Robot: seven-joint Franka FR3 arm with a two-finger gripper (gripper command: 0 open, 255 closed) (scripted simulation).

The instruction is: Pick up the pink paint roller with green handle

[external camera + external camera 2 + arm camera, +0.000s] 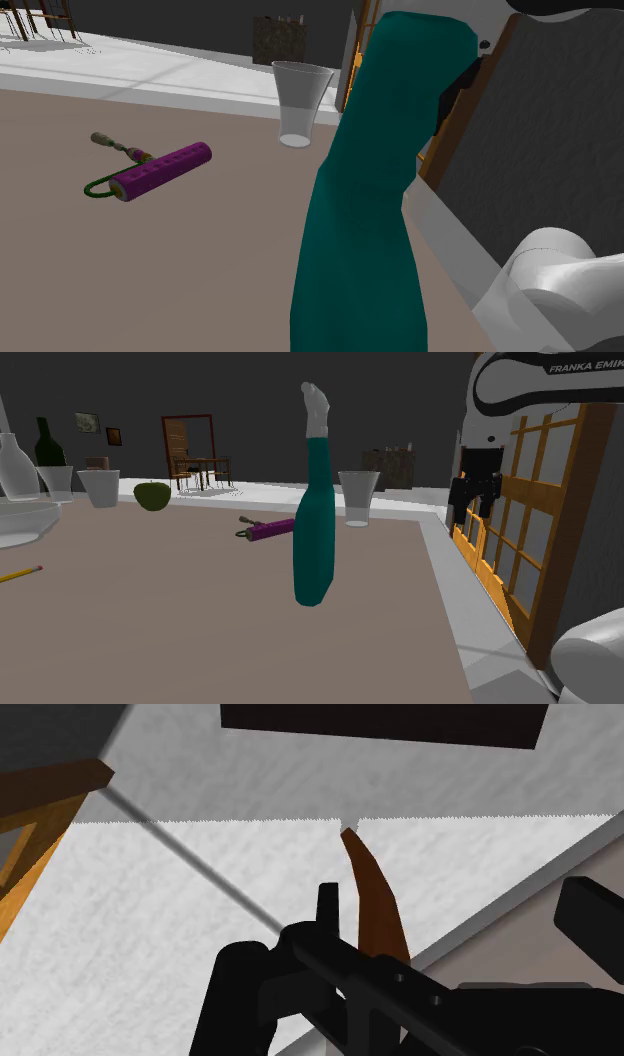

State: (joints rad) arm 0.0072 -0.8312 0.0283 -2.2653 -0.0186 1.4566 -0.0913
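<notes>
teal bottle [315, 542] (upright) near clear cup [358, 499]; purple roller [272, 530] apart

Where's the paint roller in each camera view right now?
Shoulder view: purple paint roller left of centre, well left of the teal bottle.
Second exterior view: paint roller at centre, its end hidden behind the teal bottle.
Wrist view: aimed at the white ledge.
Shared landmark: the teal bottle.

Brown table top [200, 260] with purple paint roller [163, 170], tall teal bottle [365, 200], clear glass [300, 100] and yellow pencil [20, 573]
</notes>
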